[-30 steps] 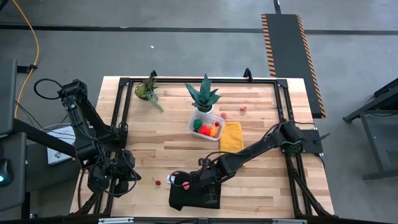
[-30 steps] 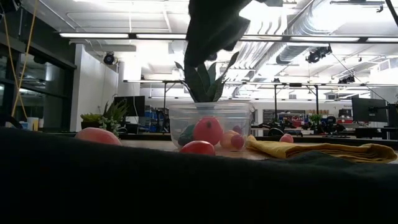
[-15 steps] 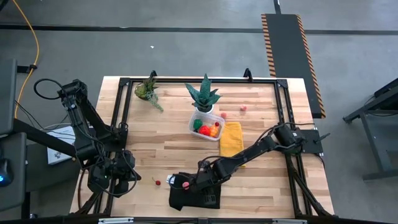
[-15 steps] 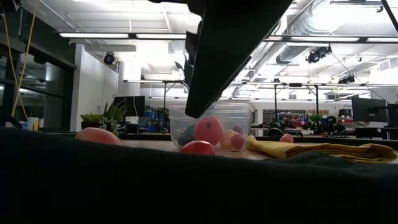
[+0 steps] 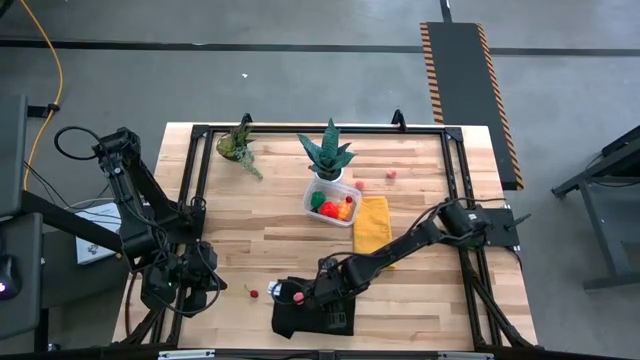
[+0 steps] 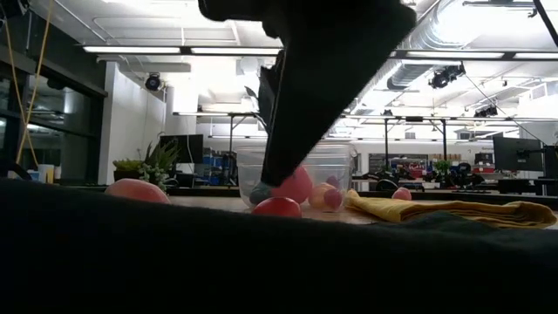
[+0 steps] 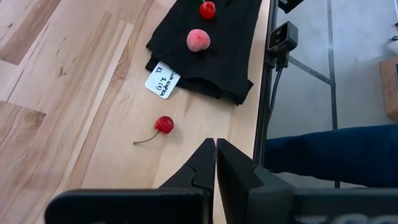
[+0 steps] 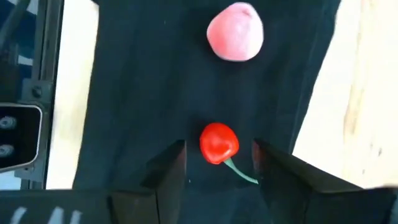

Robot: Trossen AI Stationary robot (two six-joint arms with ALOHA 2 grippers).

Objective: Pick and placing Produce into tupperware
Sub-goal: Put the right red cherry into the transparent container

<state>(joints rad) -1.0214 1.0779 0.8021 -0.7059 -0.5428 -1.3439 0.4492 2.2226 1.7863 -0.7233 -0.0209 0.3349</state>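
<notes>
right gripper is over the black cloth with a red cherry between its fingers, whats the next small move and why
Probably close the right gripper on the red cherry. Its fingers stand open either side of the fruit on the black cloth, and nothing is gripped yet. The left gripper waits shut near the table edge.

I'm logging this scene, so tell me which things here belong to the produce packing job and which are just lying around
Job:
right gripper, open around the red cherry
pink peach
second cherry
tupperware

Lying about:
black cloth
yellow cloth
two potted plants
paper tag
left gripper, shut, waiting
</notes>
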